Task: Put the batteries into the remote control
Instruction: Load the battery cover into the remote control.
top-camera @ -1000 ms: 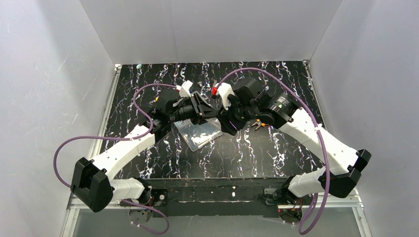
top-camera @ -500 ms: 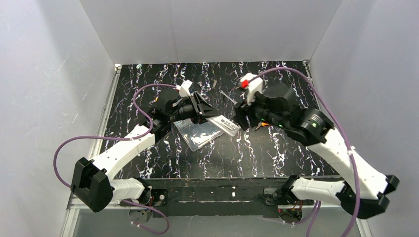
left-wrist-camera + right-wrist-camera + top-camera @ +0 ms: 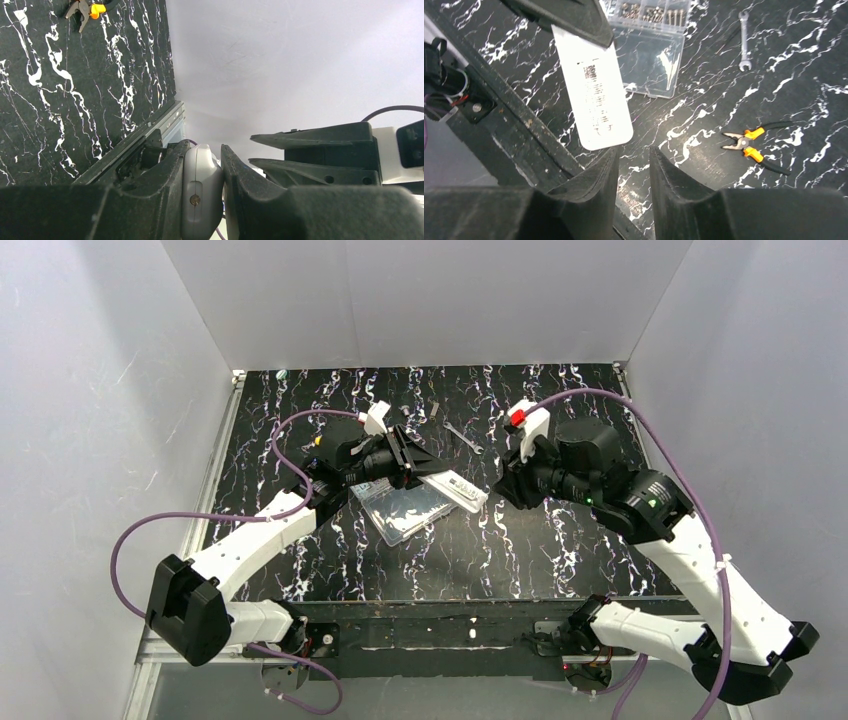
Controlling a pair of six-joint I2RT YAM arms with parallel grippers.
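Note:
The remote control (image 3: 458, 489) is a slim white slab held above the table, with my left gripper (image 3: 424, 472) shut on one end. In the left wrist view its rounded end (image 3: 201, 192) is pinched between the two black fingers of the left gripper (image 3: 205, 148). The right wrist view shows the remote's printed face (image 3: 596, 97) just beyond my right gripper (image 3: 633, 154). That gripper (image 3: 505, 486) stands open by a narrow gap, empty, a little right of the remote's free end. No batteries show in any view.
A clear plastic compartment box (image 3: 400, 508) with small screws lies under the remote. A small wrench (image 3: 462, 436) lies behind it. Orange-handled pliers (image 3: 754, 145) rest on the black marbled table (image 3: 520, 540). White walls enclose three sides.
My right arm has drawn back to the right, away from the remote, and its jaws have narrowed. The left gripper keeps the remote in the same place.

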